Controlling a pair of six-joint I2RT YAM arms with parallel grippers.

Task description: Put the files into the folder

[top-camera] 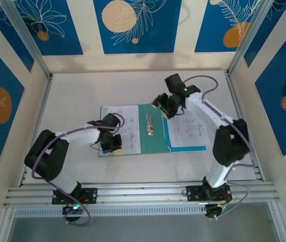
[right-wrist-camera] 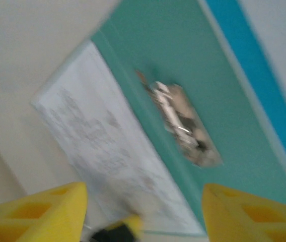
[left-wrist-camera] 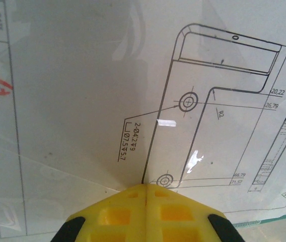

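Two sheets show from above, a left sheet (top-camera: 122, 123) and a right sheet (top-camera: 188, 128), lying on one open teal folder (top-camera: 158, 143) at mid-desk (top-camera: 82, 91), either side of one metal clip (top-camera: 149, 125). The left claw (top-camera: 112, 146) is over the left sheet, and the right claw (top-camera: 161, 111) is at the folder's far edge. At the left wrist, yellow fingers are pressed together over a printed drawing. The right wrist view is blurred, with fingers apart and empty above sheet, folder and clip.
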